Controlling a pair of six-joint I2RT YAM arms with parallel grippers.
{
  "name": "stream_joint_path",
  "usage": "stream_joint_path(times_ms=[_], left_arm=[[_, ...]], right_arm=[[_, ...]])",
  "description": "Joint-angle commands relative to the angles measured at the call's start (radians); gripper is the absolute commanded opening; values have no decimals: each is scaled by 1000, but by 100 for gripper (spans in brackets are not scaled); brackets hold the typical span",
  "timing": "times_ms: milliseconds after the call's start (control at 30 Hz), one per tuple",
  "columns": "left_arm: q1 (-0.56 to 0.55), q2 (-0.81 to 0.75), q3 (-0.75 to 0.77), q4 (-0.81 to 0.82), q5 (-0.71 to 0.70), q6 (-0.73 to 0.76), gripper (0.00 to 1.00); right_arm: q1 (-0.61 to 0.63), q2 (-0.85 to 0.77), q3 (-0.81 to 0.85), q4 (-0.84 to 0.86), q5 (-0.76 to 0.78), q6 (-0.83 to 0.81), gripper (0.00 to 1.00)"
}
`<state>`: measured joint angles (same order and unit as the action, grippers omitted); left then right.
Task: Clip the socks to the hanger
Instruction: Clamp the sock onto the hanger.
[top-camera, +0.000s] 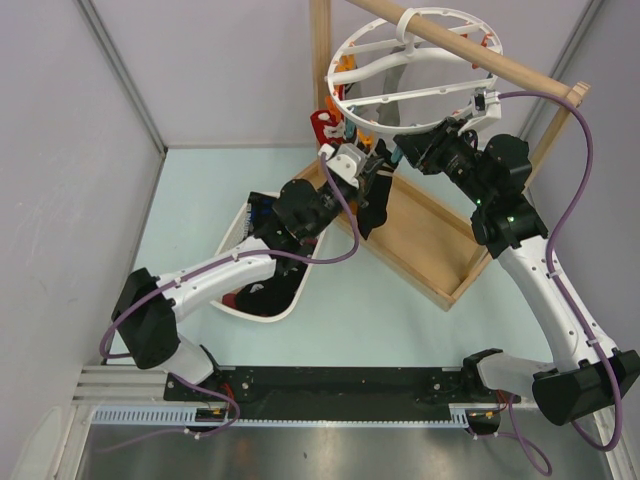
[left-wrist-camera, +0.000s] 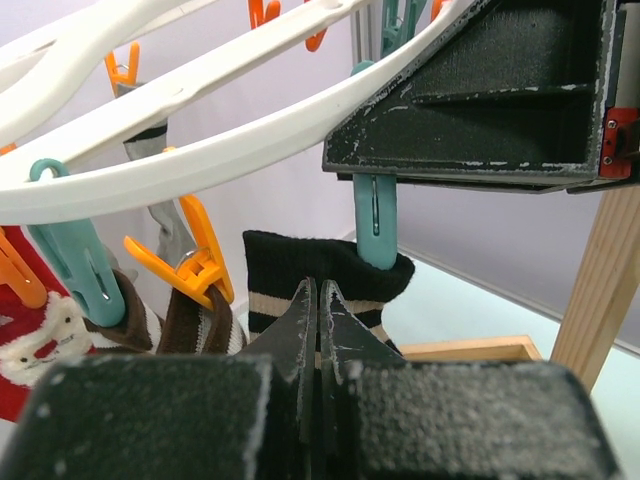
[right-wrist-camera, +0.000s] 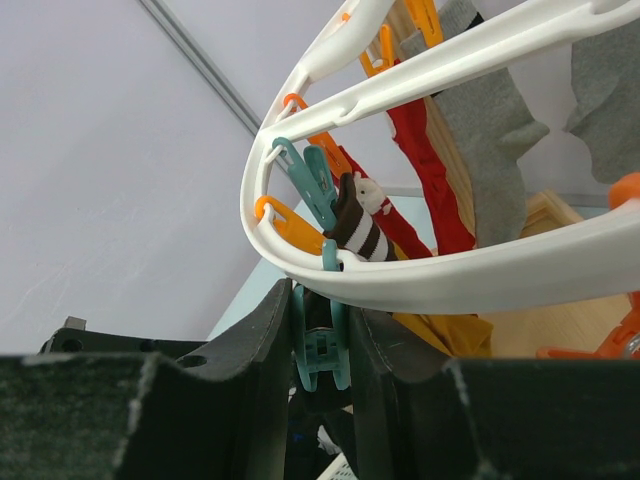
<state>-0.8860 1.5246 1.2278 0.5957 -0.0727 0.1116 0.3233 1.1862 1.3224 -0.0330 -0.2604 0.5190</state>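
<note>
The white ring hanger (top-camera: 345, 95) hangs from a wooden rail, with orange and teal clips under its rim. My left gripper (left-wrist-camera: 320, 290) is shut on a black sock with beige stripes (left-wrist-camera: 290, 260). It holds the cuff up just under the ring (left-wrist-camera: 200, 150). A teal clip (left-wrist-camera: 376, 215) reaches down onto the top edge of that cuff. My right gripper (right-wrist-camera: 322, 300) is shut on the same teal clip (right-wrist-camera: 322, 345), squeezing its handles under the rim (right-wrist-camera: 450, 275). From above, the sock (top-camera: 377, 210) dangles below the left gripper (top-camera: 372, 170), and the right gripper (top-camera: 405, 150) is beside it.
A brown striped sock (left-wrist-camera: 190, 325), a red one (right-wrist-camera: 425, 170) and grey ones (right-wrist-camera: 490, 110) hang clipped on the ring. A white basket (top-camera: 235, 235) with more dark socks sits under the left arm. The wooden frame's base (top-camera: 420, 240) lies below the hanger.
</note>
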Motion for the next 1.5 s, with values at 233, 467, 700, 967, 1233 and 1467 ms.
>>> stream_joint_path(times_ms=[233, 467, 700, 967, 1233, 1467], left_arm=[[-4, -38, 70, -33, 45, -66, 0], [-4, -44, 150, -144, 22, -75, 0], [-2, -53, 194, -220, -2, -87, 0], [-4, -40, 194, -217, 24, -105, 0], [-2, -50, 154, -195, 51, -225, 0], [-4, -57, 157, -203, 65, -265, 0]], right_arm=[[14, -19, 0, 36, 32, -48, 0], [28, -17, 0, 38, 47, -71, 0], [40, -20, 0, -4, 67, -99, 0], [45, -20, 0, 18, 49, -63, 0], [43, -53, -51, 104, 82, -28, 0], [43, -60, -63, 113, 85, -31, 0]])
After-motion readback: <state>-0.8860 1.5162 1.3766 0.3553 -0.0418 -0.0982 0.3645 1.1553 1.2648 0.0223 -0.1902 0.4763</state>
